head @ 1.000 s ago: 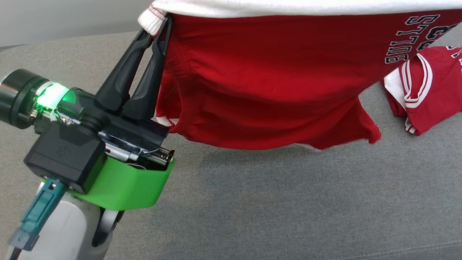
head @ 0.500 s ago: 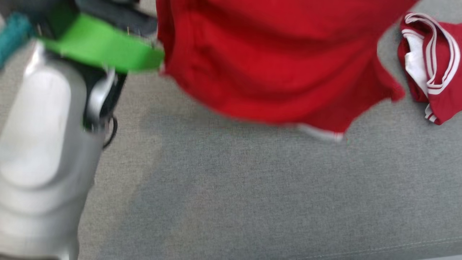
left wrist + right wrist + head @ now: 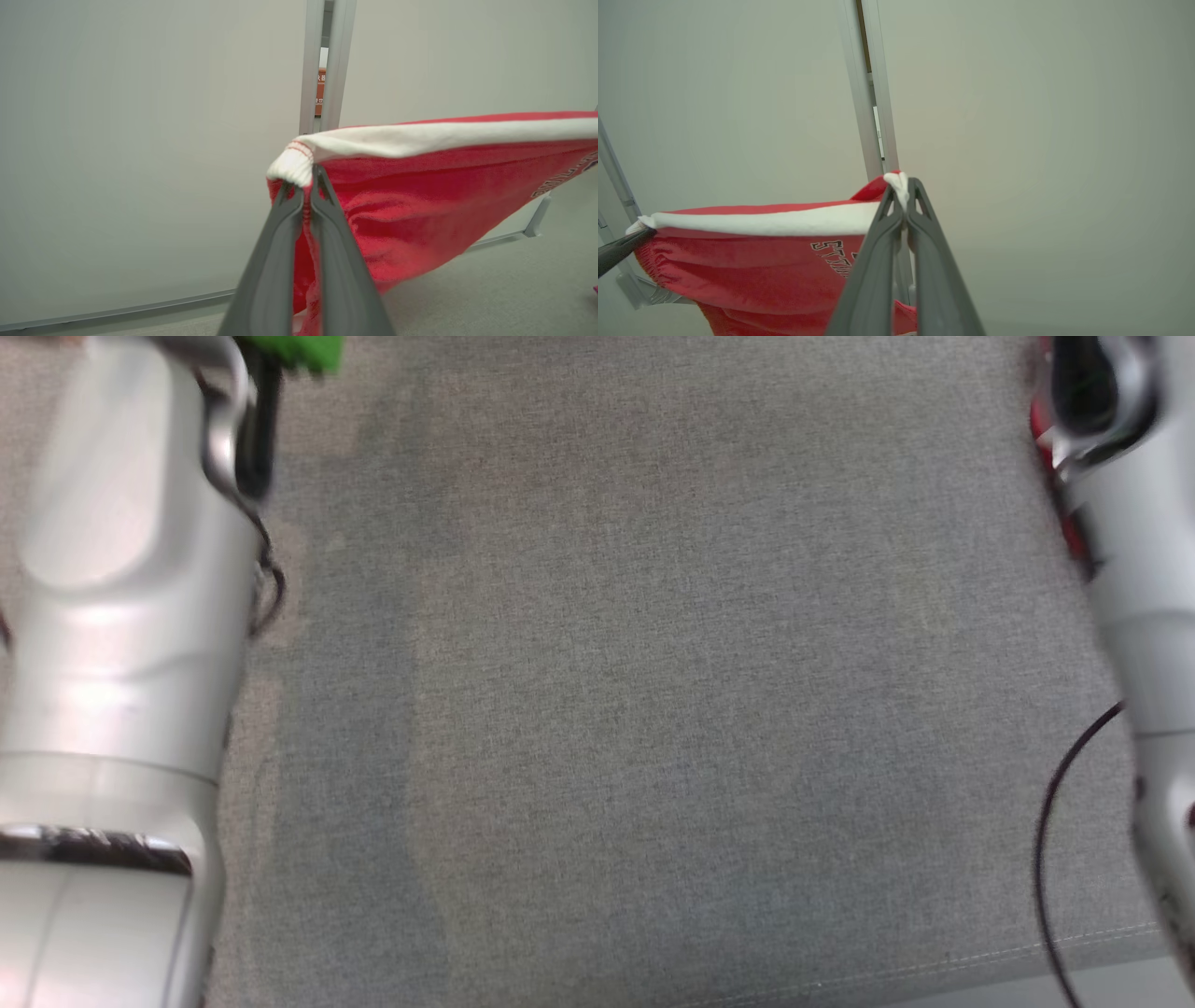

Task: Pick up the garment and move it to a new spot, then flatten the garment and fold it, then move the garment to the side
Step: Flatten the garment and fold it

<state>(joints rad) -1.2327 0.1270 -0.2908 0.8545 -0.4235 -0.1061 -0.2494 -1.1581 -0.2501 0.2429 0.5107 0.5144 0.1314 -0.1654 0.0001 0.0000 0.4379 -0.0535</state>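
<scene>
Tension is seen across the garment (image 3: 420, 196), which is held aloft and stretched by its white waistband between both grippers. From 6 o'clock of the left wrist view, the left gripper (image 3: 303, 184) is seen with fingers pinched narrow on one waistband corner, red cloth sagging off toward 3 o'clock. The right gripper (image 3: 902, 186) is clamped likewise on the opposite corner, the band running away to 9 o'clock. Down below, a grey fabric surface (image 3: 653, 709) is flanked by the left forearm (image 3: 121, 616) at 9 o'clock and the right forearm (image 3: 1139, 616) at 3 o'clock.
</scene>
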